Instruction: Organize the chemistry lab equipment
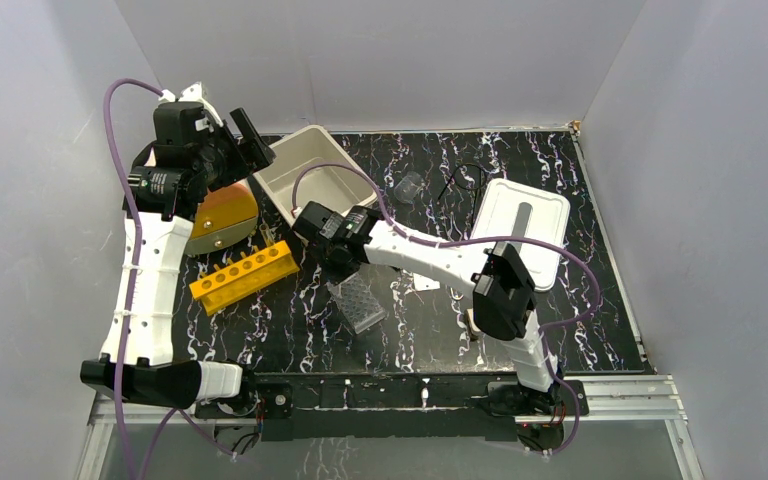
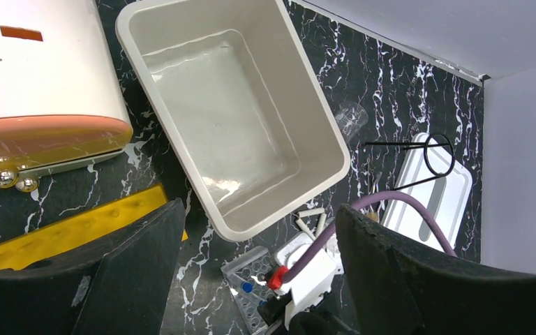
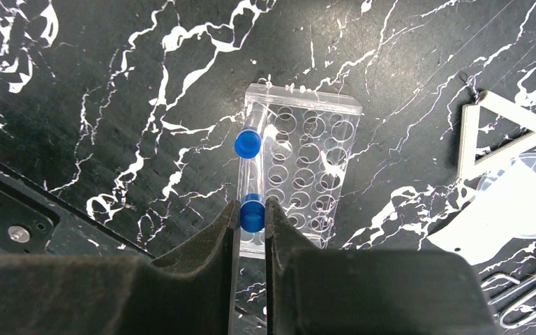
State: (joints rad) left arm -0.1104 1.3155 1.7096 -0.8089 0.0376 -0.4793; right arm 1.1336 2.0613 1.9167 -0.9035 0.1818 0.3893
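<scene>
Right tool (image 3: pixel 252 220): pinching a small blue-capped clear tube (image 3: pixel 252 211) at the clear plastic well tray (image 3: pixel 312 160).
Left tool (image 2: pixel 257 227): spread, empty.
Technique: keep tube upright, travel straight.

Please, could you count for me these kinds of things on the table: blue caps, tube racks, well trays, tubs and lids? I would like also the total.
Blue caps: 2
Yellow tube rack: 1
Clear well tray: 1
Beige tub: 1
White lid: 1
Total: 6
</scene>
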